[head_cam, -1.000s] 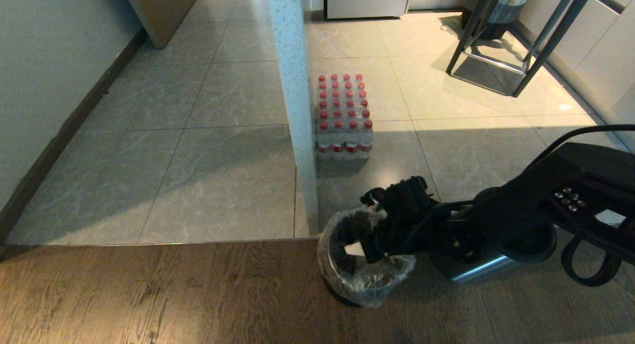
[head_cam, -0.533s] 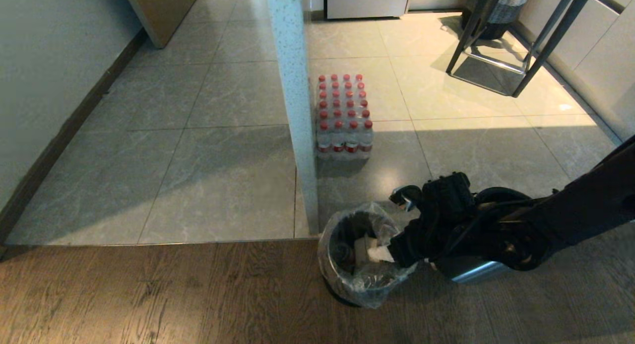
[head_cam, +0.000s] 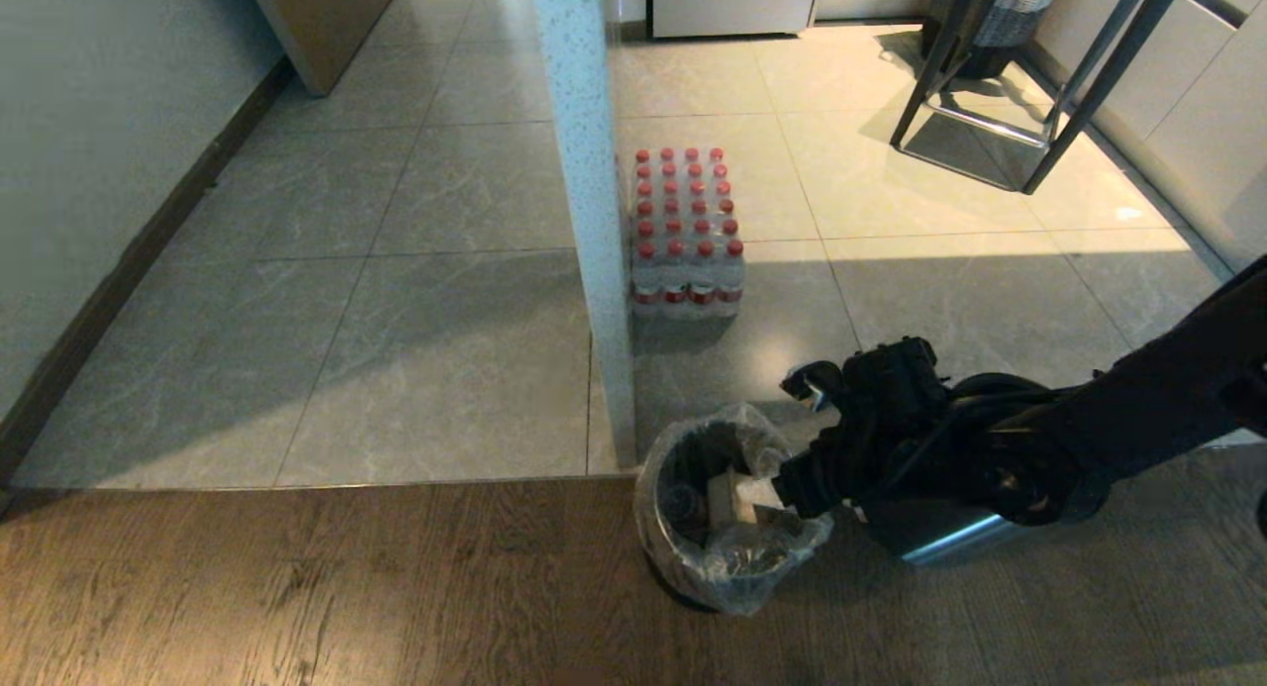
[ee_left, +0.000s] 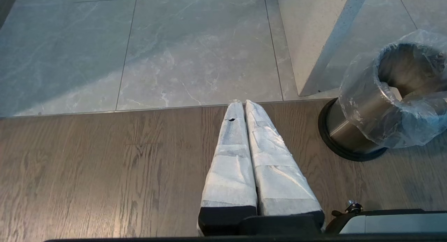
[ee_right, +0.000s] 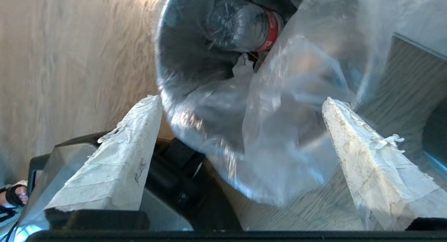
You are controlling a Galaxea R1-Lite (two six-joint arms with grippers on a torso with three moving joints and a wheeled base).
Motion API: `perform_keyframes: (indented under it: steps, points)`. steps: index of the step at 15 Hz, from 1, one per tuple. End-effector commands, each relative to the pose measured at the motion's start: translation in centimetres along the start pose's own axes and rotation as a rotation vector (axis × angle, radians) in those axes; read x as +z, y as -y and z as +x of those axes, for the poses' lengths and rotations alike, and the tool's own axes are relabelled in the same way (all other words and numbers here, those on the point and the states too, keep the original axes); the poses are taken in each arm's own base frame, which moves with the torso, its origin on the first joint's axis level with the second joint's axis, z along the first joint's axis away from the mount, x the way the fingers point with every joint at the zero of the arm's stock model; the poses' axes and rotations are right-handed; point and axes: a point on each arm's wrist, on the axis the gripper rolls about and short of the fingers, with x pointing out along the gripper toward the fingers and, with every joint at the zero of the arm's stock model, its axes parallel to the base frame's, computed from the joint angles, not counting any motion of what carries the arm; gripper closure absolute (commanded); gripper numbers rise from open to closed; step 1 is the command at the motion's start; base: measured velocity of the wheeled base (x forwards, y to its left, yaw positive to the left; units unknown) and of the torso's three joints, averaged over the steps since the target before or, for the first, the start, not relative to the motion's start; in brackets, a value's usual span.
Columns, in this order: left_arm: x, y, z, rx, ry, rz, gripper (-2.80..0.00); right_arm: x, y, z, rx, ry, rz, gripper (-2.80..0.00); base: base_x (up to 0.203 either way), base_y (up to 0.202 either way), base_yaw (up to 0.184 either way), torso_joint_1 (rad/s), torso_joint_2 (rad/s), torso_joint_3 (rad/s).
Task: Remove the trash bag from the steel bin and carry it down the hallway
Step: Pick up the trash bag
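Thin crinkly clear plastic: trash bag (head_cam: 737, 557) folded over rim of steel bin (head_cam: 683, 592), just beside the white pillar (head_cam: 594, 221). Right gripper (head_cam: 792, 483) at the rim's side away from the pillar, nearer arm by far.

Brushed steel wall (ee_left: 352, 125), black base ring; left gripper (ee_left: 244, 105) pressed closed, well apart.

Taped fingers (ee_right: 118, 158) spread wide, straddling the bag's bunched lip (ee_right: 279, 130), nothing clasped; red-labelled bottle (ee_right: 244, 25) lying deep inside.
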Motion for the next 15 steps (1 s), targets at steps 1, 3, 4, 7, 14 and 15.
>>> perform_keyframes:
  steps: [1, 3, 4, 7, 14, 15]
  points:
    - [0.0, 0.0, 0.0, 0.000, 0.000, 0.000, 0.00, -1.1, 0.5, 2.7, 0.004, -0.058, 0.006, -2.80, 0.000, 0.000, 0.000, 0.000, 0.00, 0.000]
    - [0.0, 0.0, 0.0, 0.000, 0.000, 0.000, 0.00, -1.0, 0.3, 4.2, 0.008, -0.054, -0.004, -2.80, 0.000, 0.000, 0.000, 0.000, 0.00, 0.000]
    - [0.0, 0.0, 0.0, 0.000, 0.000, 0.000, 0.00, -0.9, 0.1, 4.9, 0.015, -0.053, -0.010, -2.80, 0.000, 0.000, 0.000, 0.000, 0.00, 0.000]
    - [0.0, 0.0, 0.0, 0.000, 0.000, 0.000, 0.00, -0.4, -0.8, 7.1, 0.036, -0.040, -0.036, -2.80, 0.000, 0.000, 0.000, 0.000, 0.00, 0.000]
    - [0.0, 0.0, 0.0, 0.000, 0.000, 0.000, 0.00, -1.2, -1.0, 10.8, -0.001, -0.024, -0.056, -2.80, 0.000, 0.000, 0.000, 0.000, 0.00, 0.000]
    - [0.0, 0.0, 0.0, 0.000, 0.000, 0.000, 0.00, -1.2, -0.9, 11.1, -0.003, -0.021, -0.061, -2.80, 0.000, 0.000, 0.000, 0.000, 0.00, 0.000]
